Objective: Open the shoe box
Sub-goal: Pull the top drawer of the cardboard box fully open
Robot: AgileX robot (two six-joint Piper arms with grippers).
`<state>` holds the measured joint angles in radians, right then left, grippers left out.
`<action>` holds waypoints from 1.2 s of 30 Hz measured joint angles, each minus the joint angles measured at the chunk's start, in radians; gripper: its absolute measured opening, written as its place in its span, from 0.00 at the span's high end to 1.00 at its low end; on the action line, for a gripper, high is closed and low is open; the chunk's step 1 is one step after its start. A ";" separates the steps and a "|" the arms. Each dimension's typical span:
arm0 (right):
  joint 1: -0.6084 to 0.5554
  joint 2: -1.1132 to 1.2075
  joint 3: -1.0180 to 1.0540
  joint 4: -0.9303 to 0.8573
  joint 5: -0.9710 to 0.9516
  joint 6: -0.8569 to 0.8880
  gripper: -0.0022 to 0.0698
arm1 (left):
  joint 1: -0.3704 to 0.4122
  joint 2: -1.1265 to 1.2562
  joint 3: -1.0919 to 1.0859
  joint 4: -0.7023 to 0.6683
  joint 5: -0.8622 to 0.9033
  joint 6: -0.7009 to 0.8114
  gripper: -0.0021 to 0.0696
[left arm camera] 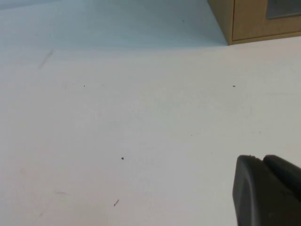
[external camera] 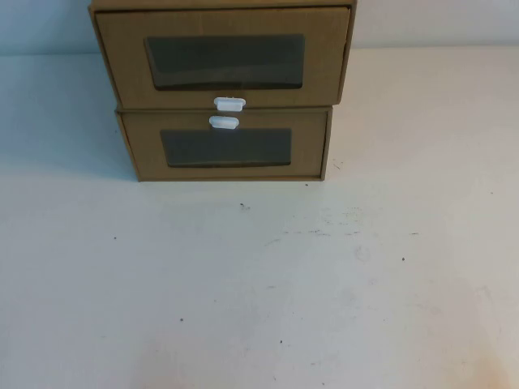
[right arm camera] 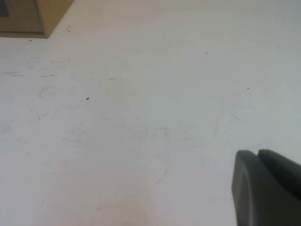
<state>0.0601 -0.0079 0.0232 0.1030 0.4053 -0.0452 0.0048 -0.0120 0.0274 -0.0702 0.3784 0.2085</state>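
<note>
Though shut and empty, the left pincer (left arm camera: pixel 261 164) and right pincer (right arm camera: pixel 258 159) are held over the desk (external camera: pixel 259 292); well beyond them, upper box (external camera: pixel 225 61) and lower box (external camera: pixel 227 147) are closed, contents unseen.

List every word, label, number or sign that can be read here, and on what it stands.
None: no text shows on the upper shoe box, the lower shoe box, their white tabs or the table.
The left gripper and the right gripper, both shut above the table in front of the boxes, carry no marking.
</note>
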 joint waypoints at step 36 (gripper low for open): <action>0.000 0.000 0.000 0.002 -0.623 0.000 0.99 | 0.000 0.000 0.000 0.000 -0.483 -0.101 0.98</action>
<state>0.0601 -0.0079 0.0232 0.1049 -0.2182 -0.0452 0.0048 -0.0120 0.0274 -0.0702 -0.1048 0.1073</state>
